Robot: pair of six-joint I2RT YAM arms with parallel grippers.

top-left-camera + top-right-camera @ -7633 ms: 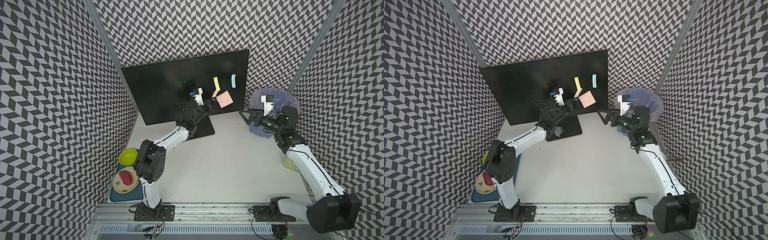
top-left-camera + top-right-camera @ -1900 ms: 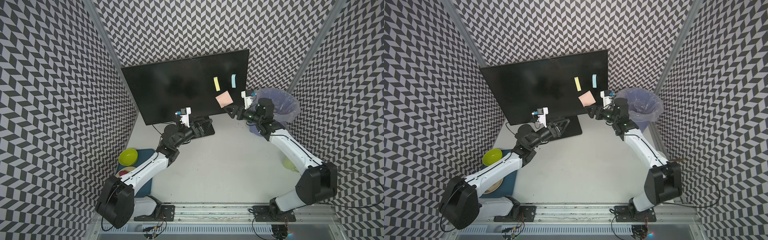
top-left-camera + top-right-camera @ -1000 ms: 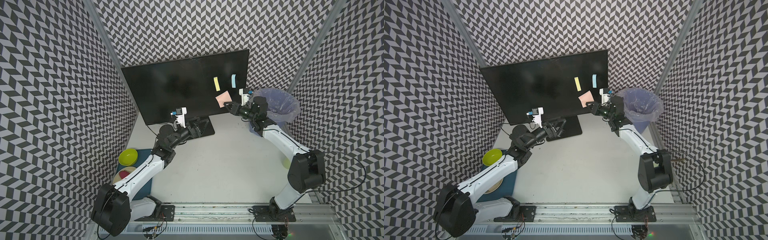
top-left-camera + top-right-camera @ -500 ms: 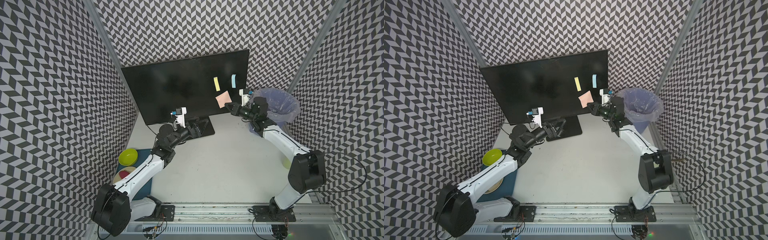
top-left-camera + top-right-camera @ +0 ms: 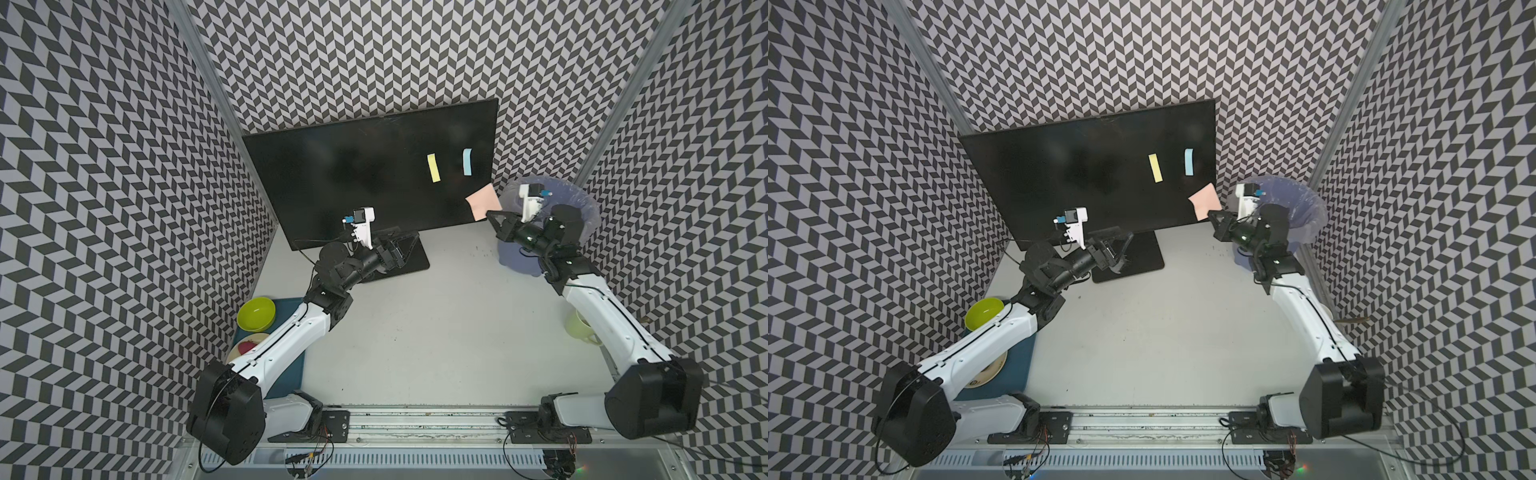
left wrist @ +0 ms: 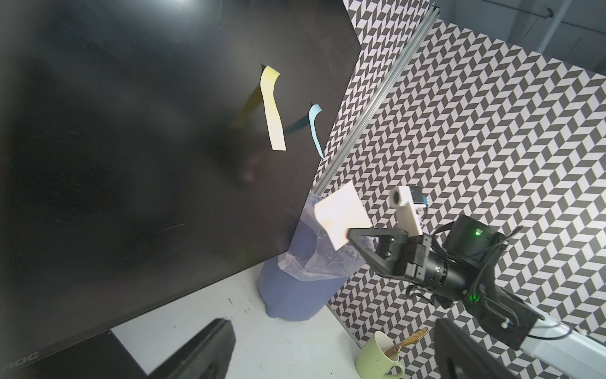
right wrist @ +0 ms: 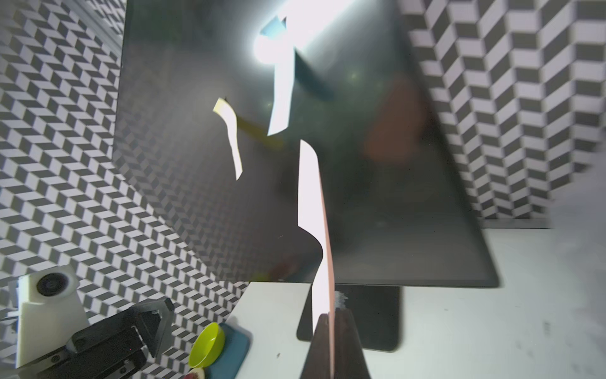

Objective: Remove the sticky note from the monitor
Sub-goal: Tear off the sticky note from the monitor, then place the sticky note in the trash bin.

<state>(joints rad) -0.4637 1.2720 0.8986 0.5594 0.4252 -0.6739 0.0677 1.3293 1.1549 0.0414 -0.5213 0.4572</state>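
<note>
The monitor [image 5: 365, 174] [image 5: 1084, 174] stands at the back with a yellow strip note [image 5: 433, 168] and a blue strip note [image 5: 467, 162] stuck on its screen. My right gripper [image 5: 490, 216] [image 5: 1212, 216] [image 7: 331, 328] is shut on a lower corner of the pink sticky note [image 5: 482, 201] [image 5: 1204, 199] [image 6: 341, 216]. That note stands off the screen by the monitor's lower right corner and shows edge-on in the right wrist view [image 7: 311, 213]. My left gripper [image 5: 409, 247] [image 5: 1121, 245] [image 6: 331, 361] hangs open and empty over the monitor's base plate [image 5: 417, 264].
A blue bin with a plastic liner [image 5: 582, 208] [image 6: 295, 288] stands right of the monitor, behind my right wrist. A green mug with a spoon [image 5: 579, 328] [image 6: 377, 361] sits at the right wall. A green bowl [image 5: 256, 312] and a plate rest on a teal tray [image 5: 291, 374] at the left.
My right gripper has shut on the pink note and drawn it rightwards, off the screen, towards the bin. The left arm has moved only slightly over the last second.
</note>
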